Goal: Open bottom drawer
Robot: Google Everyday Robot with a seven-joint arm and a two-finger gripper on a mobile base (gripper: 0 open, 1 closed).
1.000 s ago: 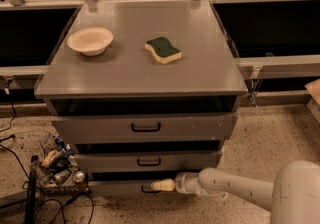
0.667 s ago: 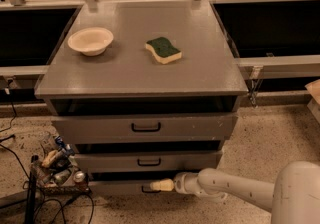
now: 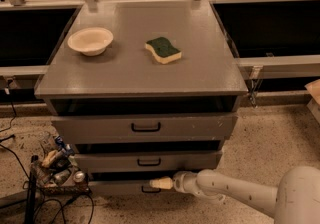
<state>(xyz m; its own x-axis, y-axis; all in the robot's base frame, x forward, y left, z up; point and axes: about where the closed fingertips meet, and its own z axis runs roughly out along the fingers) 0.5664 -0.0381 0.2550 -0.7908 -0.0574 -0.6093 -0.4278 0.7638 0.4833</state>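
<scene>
The bottom drawer [image 3: 117, 187] is the lowest and narrowest grey front of the cabinet, just above the floor. Its small black loop handle [image 3: 148, 190] shows at the middle. My gripper [image 3: 160, 183] reaches in from the lower right on a pale arm [image 3: 235, 195], and its cream tip sits right at the handle, touching or almost touching it. The drawer front lies only slightly forward of the cabinet body, and none of its inside shows.
Above are the middle drawer [image 3: 148, 161] and the top drawer [image 3: 145, 127]. A cream bowl [image 3: 90, 41] and a green-and-yellow sponge [image 3: 163, 50] lie on the cabinet top [image 3: 130, 70]. Cables and small bottles [image 3: 57, 165] clutter the floor at the left.
</scene>
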